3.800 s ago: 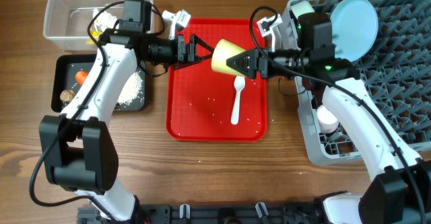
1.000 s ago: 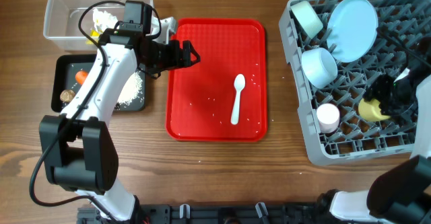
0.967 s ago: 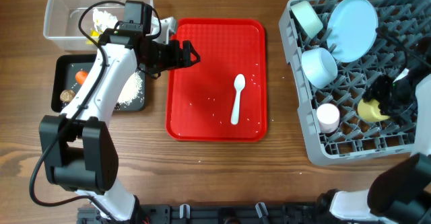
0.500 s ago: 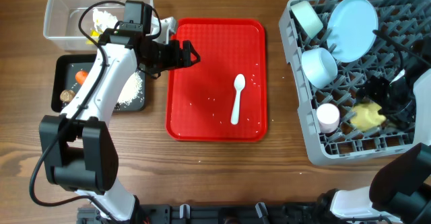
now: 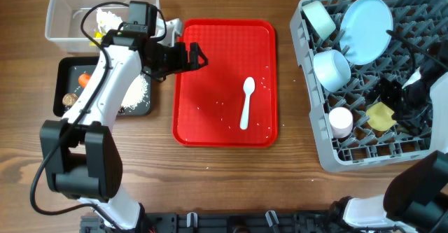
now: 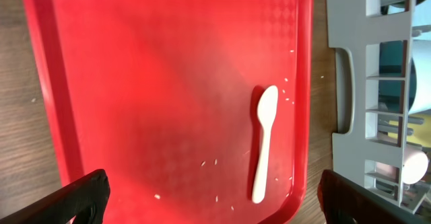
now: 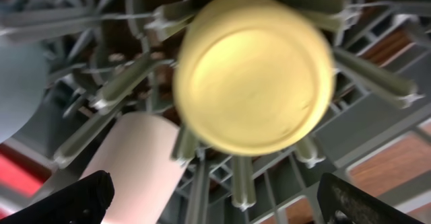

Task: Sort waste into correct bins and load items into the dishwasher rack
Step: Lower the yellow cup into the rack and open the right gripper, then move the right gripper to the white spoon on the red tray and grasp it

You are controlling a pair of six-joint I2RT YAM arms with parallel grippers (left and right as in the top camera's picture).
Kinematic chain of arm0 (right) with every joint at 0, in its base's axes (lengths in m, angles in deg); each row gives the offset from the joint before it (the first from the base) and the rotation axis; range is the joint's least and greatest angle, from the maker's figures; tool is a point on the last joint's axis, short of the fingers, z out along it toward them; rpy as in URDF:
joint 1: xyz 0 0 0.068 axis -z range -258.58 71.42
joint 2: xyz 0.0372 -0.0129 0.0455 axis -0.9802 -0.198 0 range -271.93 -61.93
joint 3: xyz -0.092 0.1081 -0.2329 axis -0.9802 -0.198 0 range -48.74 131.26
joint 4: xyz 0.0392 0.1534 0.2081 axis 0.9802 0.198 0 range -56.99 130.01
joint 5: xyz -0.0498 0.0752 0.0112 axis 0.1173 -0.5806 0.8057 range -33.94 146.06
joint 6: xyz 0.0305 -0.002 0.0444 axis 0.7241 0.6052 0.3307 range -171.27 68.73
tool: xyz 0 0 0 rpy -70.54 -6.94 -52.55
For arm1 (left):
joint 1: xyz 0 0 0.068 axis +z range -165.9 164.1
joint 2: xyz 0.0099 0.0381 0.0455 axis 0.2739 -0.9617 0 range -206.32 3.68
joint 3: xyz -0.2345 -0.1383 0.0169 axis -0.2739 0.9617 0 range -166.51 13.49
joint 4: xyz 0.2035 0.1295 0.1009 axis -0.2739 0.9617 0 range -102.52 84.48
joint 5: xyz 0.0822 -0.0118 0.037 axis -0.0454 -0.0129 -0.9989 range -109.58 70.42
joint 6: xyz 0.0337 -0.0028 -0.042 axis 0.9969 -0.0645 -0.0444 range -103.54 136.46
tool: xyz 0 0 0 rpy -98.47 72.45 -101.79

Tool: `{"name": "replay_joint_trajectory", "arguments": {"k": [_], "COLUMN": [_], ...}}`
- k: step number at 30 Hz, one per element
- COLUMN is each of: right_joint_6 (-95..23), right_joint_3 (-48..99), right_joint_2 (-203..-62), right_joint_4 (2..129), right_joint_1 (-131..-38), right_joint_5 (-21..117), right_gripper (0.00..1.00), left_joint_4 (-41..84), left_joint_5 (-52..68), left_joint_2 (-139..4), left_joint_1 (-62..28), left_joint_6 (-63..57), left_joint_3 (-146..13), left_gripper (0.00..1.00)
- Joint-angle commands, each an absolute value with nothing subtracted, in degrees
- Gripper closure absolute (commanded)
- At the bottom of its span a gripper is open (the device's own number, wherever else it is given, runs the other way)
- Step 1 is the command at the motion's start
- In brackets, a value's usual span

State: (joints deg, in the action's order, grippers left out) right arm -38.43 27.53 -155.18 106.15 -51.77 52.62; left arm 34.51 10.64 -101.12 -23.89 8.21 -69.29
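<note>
Yellow cup (image 7: 252,72) sits upside down on pegs toward the dishwasher rack's (image 5: 311,86) front edge. The right end effector (image 5: 389,100) is just beside it, fingers apart. The left end effector (image 5: 194,55), also apart, hovers at the red tray's (image 5: 217,86) left edge.

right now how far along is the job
Done: plate, bowls, pink cup and yellow cup sit in the rack; waste is in the tub and black tray. In hand: nothing; left tool and right tool open. Left: the spoon and rice grains on the red tray.
</note>
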Motion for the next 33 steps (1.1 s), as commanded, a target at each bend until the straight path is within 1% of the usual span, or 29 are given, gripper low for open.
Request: {"name": "replay_joint_trajectory", "arguments": {"k": [1, 6, 11, 18, 25, 30, 33], "right_joint_6": [-42.08, -44.7, -46.86, -47.96, -48.55, -49.66, -49.59], "right_joint_3": [29.48, 29.48, 29.48, 29.48, 29.48, 29.48, 29.48], "right_joint_2": [-149.65, -142.46, -136.43, -131.42, -131.14, -131.14, -131.14], "right_joint_4": [106.74, 106.11, 104.14, 103.62, 104.19, 104.64, 104.64], "right_joint_1": [-51.6, -51.6, -51.62, -51.62, -51.62, -52.75, -54.48], "right_joint_5": [46.65, 41.91, 35.63, 34.54, 32.81, 32.81, 32.75], "right_gripper": [0.0, 0.0, 0.0, 0.0, 0.0, 0.0, 0.0], "left_joint_4": [36.87, 40.5, 42.71, 49.18, 53.94, 54.6, 54.36], "left_joint_5": [10.35, 10.33, 9.26, 5.17, 5.17, 4.49, 1.04], "left_joint_2": [-96.07, -87.89, -79.39, -70.56, -66.47, -66.43, -66.98], "left_joint_1": [-20.85, -18.42, -18.14, -18.14, -19.1, -22.66, -25.64], "left_joint_6": [8.45, 8.48, 8.48, 8.45, 8.48, 8.5, 8.48], "left_joint_3": [-69.88, -69.88, -69.88, -69.88, -69.88, -69.86, -69.86], "left_gripper": [0.0, 0.0, 0.0, 0.0, 0.0, 0.0, 0.0]}}
